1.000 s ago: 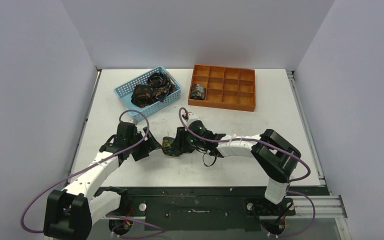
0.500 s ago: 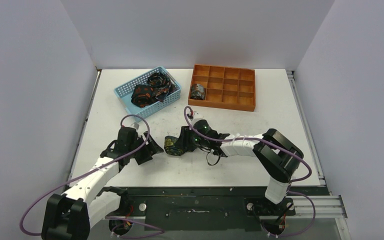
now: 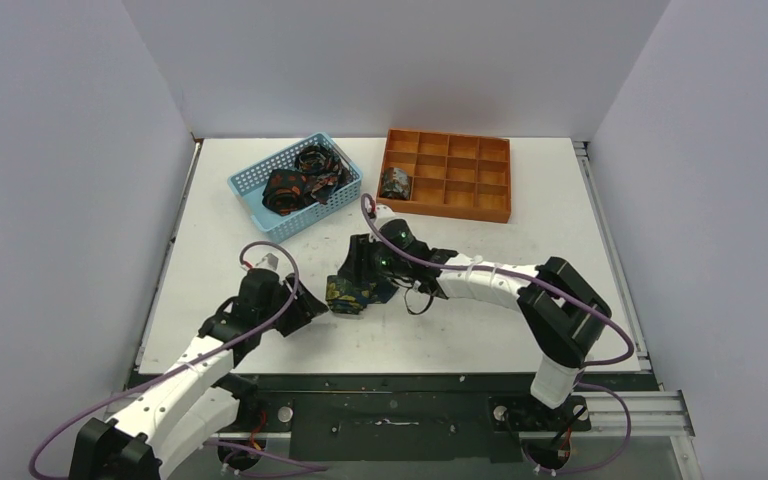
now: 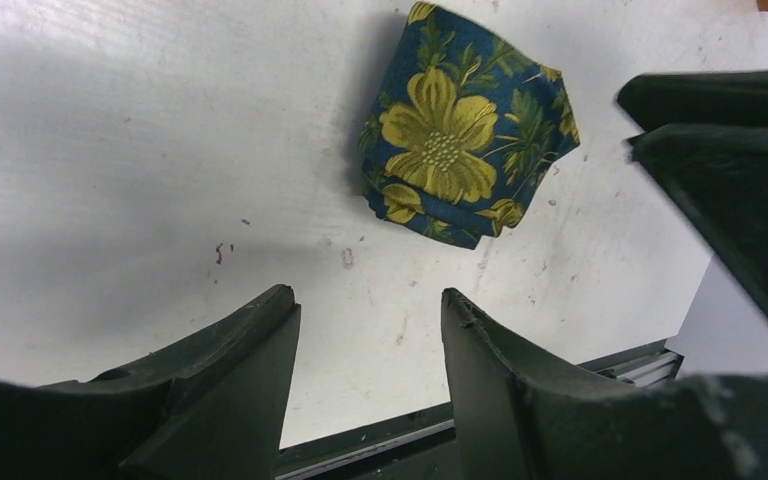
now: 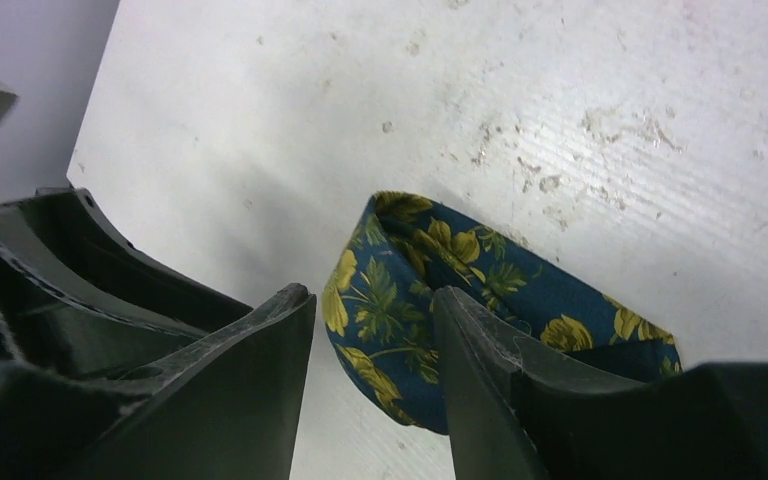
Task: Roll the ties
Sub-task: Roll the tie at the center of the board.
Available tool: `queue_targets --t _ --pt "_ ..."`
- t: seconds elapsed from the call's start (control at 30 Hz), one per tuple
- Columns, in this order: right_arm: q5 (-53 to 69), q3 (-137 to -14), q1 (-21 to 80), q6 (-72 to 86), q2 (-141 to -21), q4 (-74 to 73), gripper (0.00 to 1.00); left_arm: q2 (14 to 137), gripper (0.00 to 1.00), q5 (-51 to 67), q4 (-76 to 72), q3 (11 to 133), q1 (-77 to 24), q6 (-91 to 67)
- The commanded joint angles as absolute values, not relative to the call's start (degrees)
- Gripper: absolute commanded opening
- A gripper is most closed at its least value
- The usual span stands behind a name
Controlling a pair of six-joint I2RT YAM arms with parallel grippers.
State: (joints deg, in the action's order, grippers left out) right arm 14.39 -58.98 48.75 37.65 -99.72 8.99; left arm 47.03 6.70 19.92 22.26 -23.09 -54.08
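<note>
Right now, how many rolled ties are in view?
2: floral rolled tie on the table; second rolled tie in the orange tray. Loose ties in the basket may hide more.

In the right wrist view the tie (image 5: 410,280) runs behind the right fingers (image 5: 520,400), so its lower end is hidden. From above, the roll (image 3: 395,183) in the tray (image 3: 450,212) is too small to read, and the ties (image 3: 295,185) tangled in the basket (image 3: 248,200) cannot be counted.
</note>
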Motion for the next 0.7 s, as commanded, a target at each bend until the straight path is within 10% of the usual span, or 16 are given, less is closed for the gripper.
queue_targets --t 0.0,0.2,0.5,0.67 --pt "12.85 -65.27 48.39 34.92 -98.89 6.80 0.48 45.73 0.50 4.51 18.96 20.39 -24.67 -56.42" --pt "12.18 -67.58 49.31 33.87 -98.78 5.41 0.46 44.28 0.54 3.83 18.23 18.94 -25.00 -57.30" --pt "11.66 -59.09 49.05 35.07 -98.44 7.82 0.42 48.22 0.95 2.81 18.21 25.04 -20.71 -52.83" --pt "11.08 -55.17 47.64 35.64 -98.84 9.46 0.40 52.40 0.97 10.91 13.30 27.70 -16.50 -48.84"
